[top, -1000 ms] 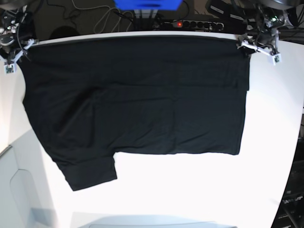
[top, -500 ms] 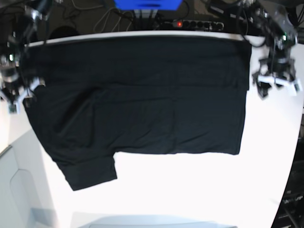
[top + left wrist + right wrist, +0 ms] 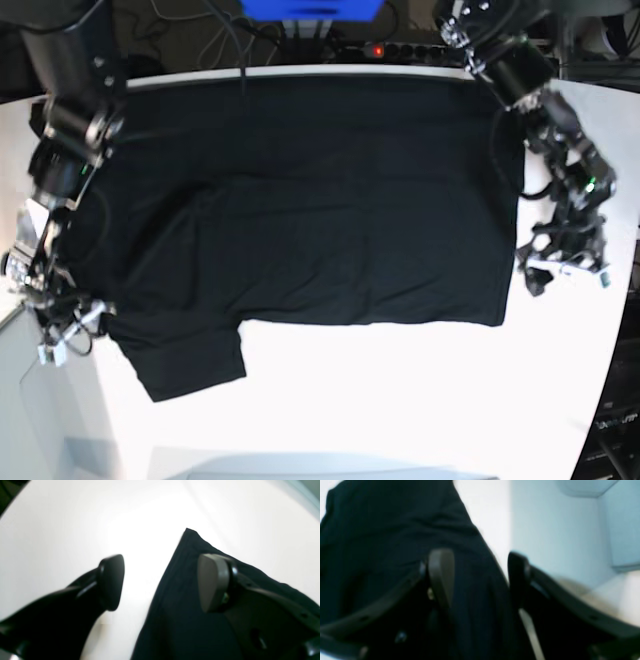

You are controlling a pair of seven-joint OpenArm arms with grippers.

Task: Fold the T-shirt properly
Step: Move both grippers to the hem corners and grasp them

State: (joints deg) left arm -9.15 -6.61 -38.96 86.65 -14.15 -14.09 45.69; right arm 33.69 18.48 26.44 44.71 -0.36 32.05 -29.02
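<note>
T-shirt (image 3: 300, 220) flat on bench (image 3: 420, 400), long side across. Left gripper (image 3: 160, 582) jaws apart, straddling shirt's side edge. Right gripper (image 3: 480, 580) jaws apart over other edge, by sleeve.

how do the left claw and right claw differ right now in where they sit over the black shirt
The left claw straddles the large black cloth T-shirt at its straight side edge, one finger over bare white table; the right claw sits at the sleeve side, one finger over cloth. The left claw's gap shows mostly table; the right claw's gap shows mostly cloth. Both are open, holding nothing.
</note>
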